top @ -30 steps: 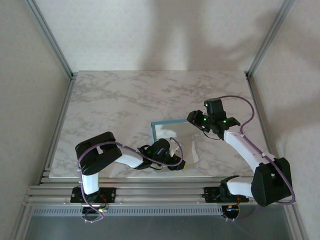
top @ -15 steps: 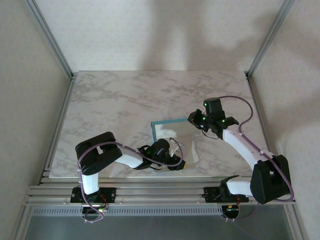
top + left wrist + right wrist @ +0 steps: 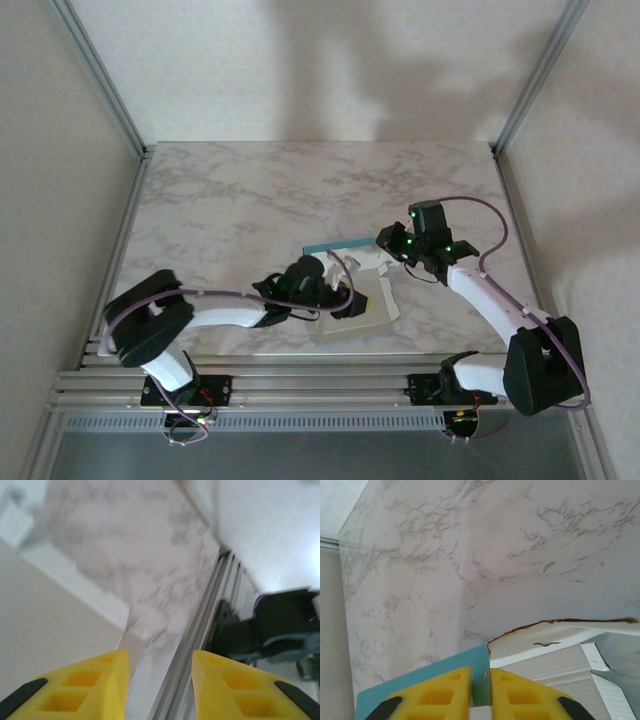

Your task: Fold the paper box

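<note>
The paper box (image 3: 352,318) lies part-folded near the table's front middle, pale inside up, with a turquoise wall (image 3: 334,246) standing along its far side. My right gripper (image 3: 384,244) is at that wall's right end. In the right wrist view it (image 3: 481,692) is shut on the turquoise wall (image 3: 445,670), next to a torn white flap (image 3: 545,637). My left gripper (image 3: 346,302) is over the box's middle. Its yellow fingers (image 3: 95,685) stand open in the left wrist view with nothing between them, and the box's pale panel (image 3: 45,625) is just to their left.
The marble table (image 3: 250,200) stretches behind and left of the box. Aluminium rails (image 3: 300,385) run along the near edge, also seen in the left wrist view (image 3: 200,645) with the right arm's black base (image 3: 280,625) beyond. Frame posts stand at the back corners.
The right gripper has shut on the turquoise wall's end. The left arm has swung its elbow left and moved its gripper over the box. The box's pale panel has stayed about where it was.
</note>
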